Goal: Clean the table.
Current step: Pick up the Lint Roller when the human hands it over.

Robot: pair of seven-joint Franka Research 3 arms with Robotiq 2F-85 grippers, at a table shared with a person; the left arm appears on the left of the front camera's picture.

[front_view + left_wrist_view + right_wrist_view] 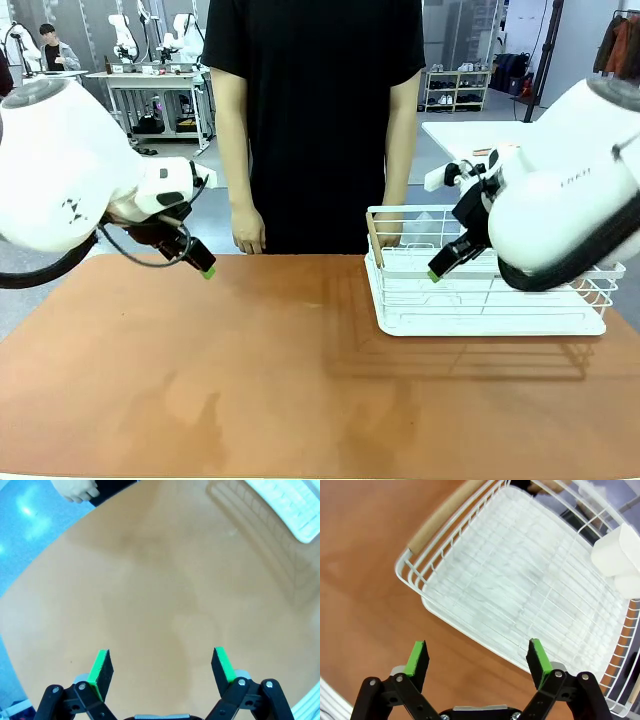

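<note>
Closest in, the two white arms crowd the sides of the front view: the left arm (60, 170) bulks in from the left and the right arm (570, 200) from the right, each bending down toward the table (300, 380). The table's reddish-brown top spreads from the near edge across to the person (315, 100) standing at its far side in a black shirt.

The left gripper (162, 666) hangs above the far left part of the table, tipped down toward the top and clear of it. In the left wrist view its jaws stand wide apart with nothing between the green pads (101, 667), just brown table surface beneath them.

The right gripper (477, 662) hangs over the left part of a white wire rack (480, 328), which sits on the right far part of the table. Its jaws are also spread wide and grip nothing; in the right wrist view the rack's near rim and the table beside it lie below them. The rack has a light wooden handle (375, 245) along its left end.

The person's hands hang low by the table's far edge: one hand (247, 230) is just past the edge, well to the left of the rack, and the other hand (388, 235) is close behind the wooden handle. Whether it touches the rack cannot be told. Faint shadows of the arms fall on the table.
</note>
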